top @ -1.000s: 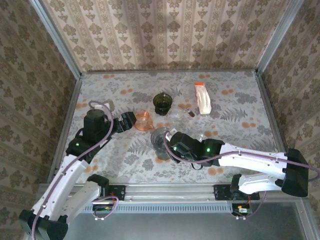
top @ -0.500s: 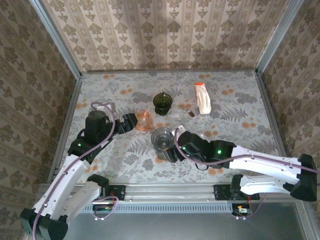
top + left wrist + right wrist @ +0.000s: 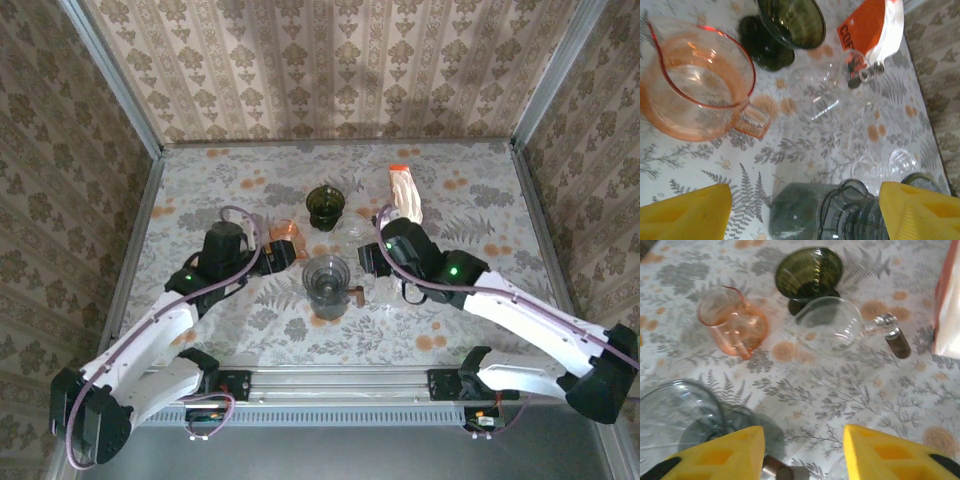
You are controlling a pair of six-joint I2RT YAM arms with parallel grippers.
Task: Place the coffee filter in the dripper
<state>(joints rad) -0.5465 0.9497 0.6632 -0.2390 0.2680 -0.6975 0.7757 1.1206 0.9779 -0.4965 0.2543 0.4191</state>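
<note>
You have the left gripper (image 3: 800, 212) and right gripper (image 3: 802, 445) both spread and empty, with the white-and-orange coffee filter packet (image 3: 950, 300) at 2 o'clock from the right jaws, well outside them, and the dark green glass bowl (image 3: 809, 271) at 12.

The green bowl (image 3: 809, 271) is glossy ribbed glass. The orange pitcher (image 3: 695, 85) is smooth and translucent, either glass or plastic. The clear dripper (image 3: 830, 325) is shiny glass, its handle tip (image 3: 897, 343) brown and wood-like. The filter packet (image 3: 404, 195) has smooth white wrapping. The table (image 3: 880, 390) has a matt printed covering. The right claw (image 3: 804, 455) has matt yellow plastic fingers (image 3: 885, 452).
</note>
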